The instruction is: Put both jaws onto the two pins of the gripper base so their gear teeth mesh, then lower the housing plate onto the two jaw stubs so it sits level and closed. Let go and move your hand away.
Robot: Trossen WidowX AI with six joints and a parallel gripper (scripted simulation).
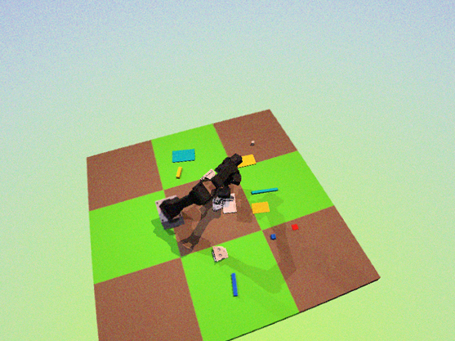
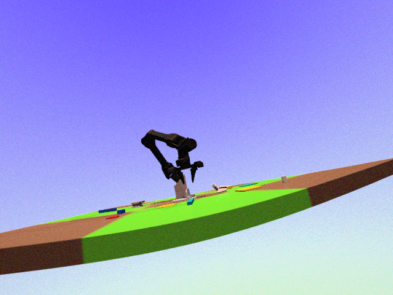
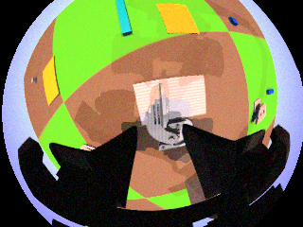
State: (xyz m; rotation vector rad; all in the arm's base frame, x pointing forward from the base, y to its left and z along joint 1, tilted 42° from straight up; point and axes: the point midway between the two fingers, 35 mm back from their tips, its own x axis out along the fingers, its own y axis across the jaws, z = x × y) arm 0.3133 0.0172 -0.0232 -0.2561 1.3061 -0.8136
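Note:
The pale gripper base (image 1: 230, 208) (image 3: 195, 90) lies in the middle of the central brown square. A grey jaw (image 3: 162, 106) is at its near edge in the wrist view, with a narrow part rising; whether it sits on a pin I cannot tell. My gripper (image 2: 188, 182) (image 3: 159, 129) is open and empty, pointing down above the grey parts. The other pale jaw (image 1: 209, 174) (image 2: 221, 188) lies apart, towards the back, and is mostly hidden in the wrist view. The housing plate (image 1: 220, 253) (image 2: 137, 203) (image 3: 260, 113), with two round marks, is on the front green square.
A yellow plate (image 1: 259, 207) (image 3: 178, 19) and a teal bar (image 1: 265, 190) (image 3: 123, 18) lie beyond the base. A blue bar (image 1: 234, 285) lies near the housing plate. A blue cube (image 1: 272, 237), a red piece (image 1: 294, 227) and a teal plate (image 1: 183, 155) lie farther out.

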